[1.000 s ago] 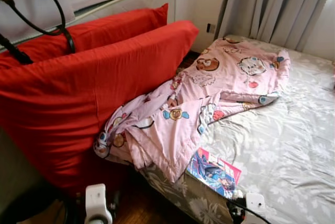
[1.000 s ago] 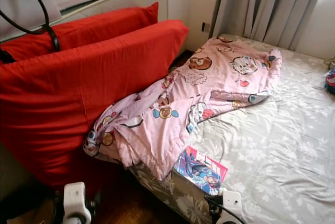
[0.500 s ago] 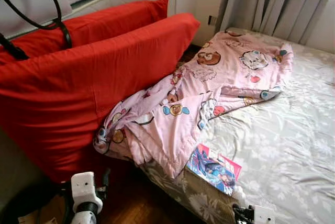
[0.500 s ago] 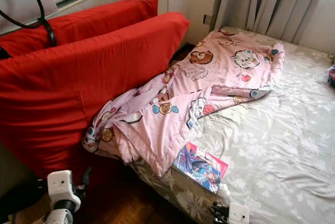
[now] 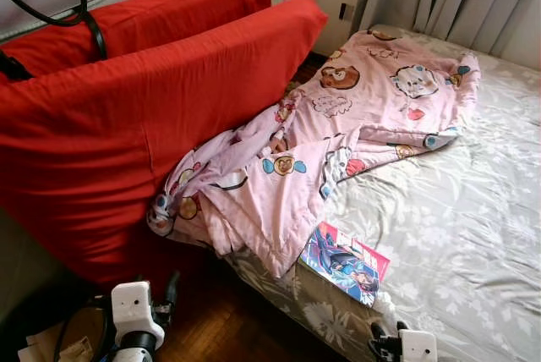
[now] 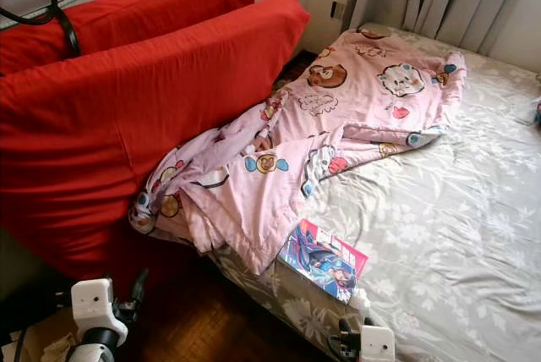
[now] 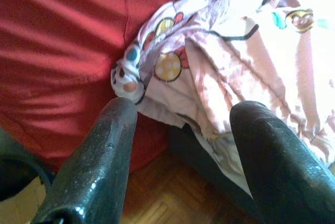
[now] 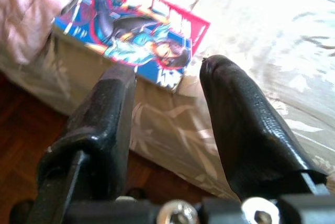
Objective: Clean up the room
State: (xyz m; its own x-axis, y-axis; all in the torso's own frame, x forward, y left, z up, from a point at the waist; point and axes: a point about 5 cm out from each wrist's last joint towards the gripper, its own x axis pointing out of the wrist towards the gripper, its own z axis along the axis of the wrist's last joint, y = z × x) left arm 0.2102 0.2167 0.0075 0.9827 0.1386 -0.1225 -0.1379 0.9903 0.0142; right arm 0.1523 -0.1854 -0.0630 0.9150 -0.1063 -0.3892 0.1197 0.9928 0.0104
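Bedside, seen from the head camera. Pink blanket (image 5: 338, 150) crumpled across the bed (image 5: 473, 235), trailing from about 1 o'clock down to 9 o'clock, its lower corner hanging off the bed edge and touching the red cushions (image 5: 127, 125) at 10 o'clock. Comic book (image 5: 345, 262) flat on the sheet at about 5 o'clock, just beside the blanket hem and right at the mattress edge, one corner over it.

Left claw (image 7: 183, 145) low at 7 o'clock, released, fingers spread and empty, aimed at the hanging blanket corner above the wood floor (image 5: 228, 328). Right claw (image 8: 167, 98) low at 5 o'clock, likewise released and empty, pointed at the comic book from just off the bed edge.

Likely faults from here: comic book nudged off the edge onto the floor by a finger arriving from below; thin cover bent or only the top pages pinched; sheet caught together with the book. On the left, loose blanket folds slipping from a shallow pinch, or dragging the book along if pulled first.
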